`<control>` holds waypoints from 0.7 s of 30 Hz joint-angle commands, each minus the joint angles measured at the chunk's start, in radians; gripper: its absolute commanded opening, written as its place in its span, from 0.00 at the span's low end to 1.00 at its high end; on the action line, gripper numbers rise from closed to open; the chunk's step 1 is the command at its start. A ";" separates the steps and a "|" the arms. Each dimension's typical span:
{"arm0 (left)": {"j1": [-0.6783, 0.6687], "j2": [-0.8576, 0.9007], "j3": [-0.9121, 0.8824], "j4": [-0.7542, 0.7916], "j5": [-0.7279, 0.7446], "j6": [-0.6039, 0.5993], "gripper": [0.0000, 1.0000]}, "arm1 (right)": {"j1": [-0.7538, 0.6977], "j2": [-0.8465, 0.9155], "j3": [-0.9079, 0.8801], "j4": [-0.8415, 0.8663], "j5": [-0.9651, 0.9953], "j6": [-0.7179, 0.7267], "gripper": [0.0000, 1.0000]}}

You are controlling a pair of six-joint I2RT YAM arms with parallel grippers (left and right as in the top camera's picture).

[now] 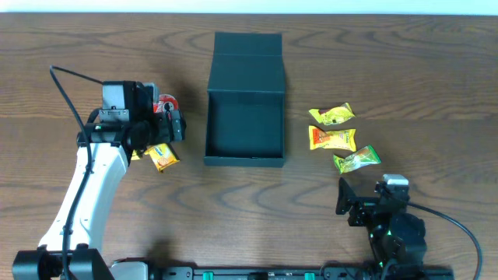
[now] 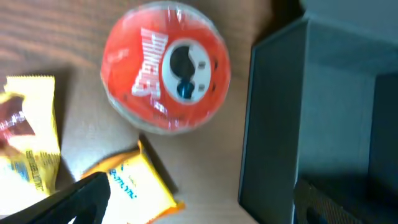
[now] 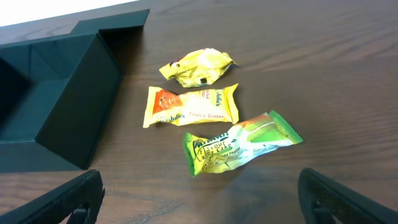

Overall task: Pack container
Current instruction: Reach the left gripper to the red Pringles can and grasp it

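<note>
The dark teal container [image 1: 244,124] stands open at the table's middle, its flap lid laid back behind it. It also shows in the left wrist view [image 2: 292,124] and the right wrist view [image 3: 56,118]. My left gripper [image 1: 167,128] is open just left of the container, over a round red snack pack [image 2: 165,65] and yellow packets [image 2: 134,186]. My right gripper [image 1: 362,204] is open and empty, low at the front right. A yellow packet [image 3: 198,66], a yellow-orange packet [image 3: 191,104] and a green packet [image 3: 239,142] lie ahead of it.
Another yellow packet [image 2: 31,130] lies at the left, partly under the left arm. The left arm's black cable [image 1: 66,89] arcs over the table's left side. The wooden table [image 1: 420,93] reaches to the frame's edges.
</note>
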 commanded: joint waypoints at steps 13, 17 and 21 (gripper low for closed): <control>-0.003 0.046 0.032 0.012 -0.251 0.019 0.95 | 0.000 -0.006 -0.009 0.000 0.003 0.011 0.99; -0.004 0.058 0.036 0.012 -0.240 0.090 0.95 | 0.000 -0.006 -0.009 0.000 0.003 0.011 0.99; -0.004 0.088 0.036 0.048 -0.227 0.166 0.95 | 0.000 -0.006 -0.009 0.000 0.003 0.011 0.99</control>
